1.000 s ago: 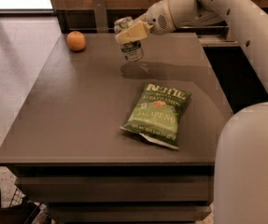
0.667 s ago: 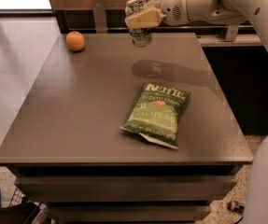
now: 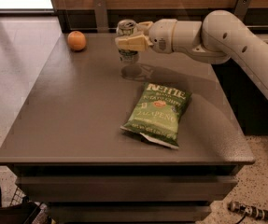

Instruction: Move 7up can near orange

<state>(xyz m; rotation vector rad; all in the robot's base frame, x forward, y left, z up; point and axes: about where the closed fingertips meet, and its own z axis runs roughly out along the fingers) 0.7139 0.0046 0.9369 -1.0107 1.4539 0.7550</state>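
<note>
The 7up can [image 3: 125,28], white and green with a silver top, hangs upright in the air above the far middle of the grey table [image 3: 77,111]. My gripper [image 3: 129,41] is shut on the can, its cream fingers [image 3: 131,42] across the can's front. The can's shadow lies on the table just below it. The orange [image 3: 76,40] sits on the table's far left corner, well to the left of the can and apart from it. My arm reaches in from the right.
A green Kettle chip bag [image 3: 158,113] lies flat on the table right of centre, nearer than the can. A wooden wall with metal brackets [image 3: 101,13] runs behind the table. The floor drops away at the left and right edges.
My gripper has carried the can a little towards the back, then forward again. The orange and the chip bag have not moved.
</note>
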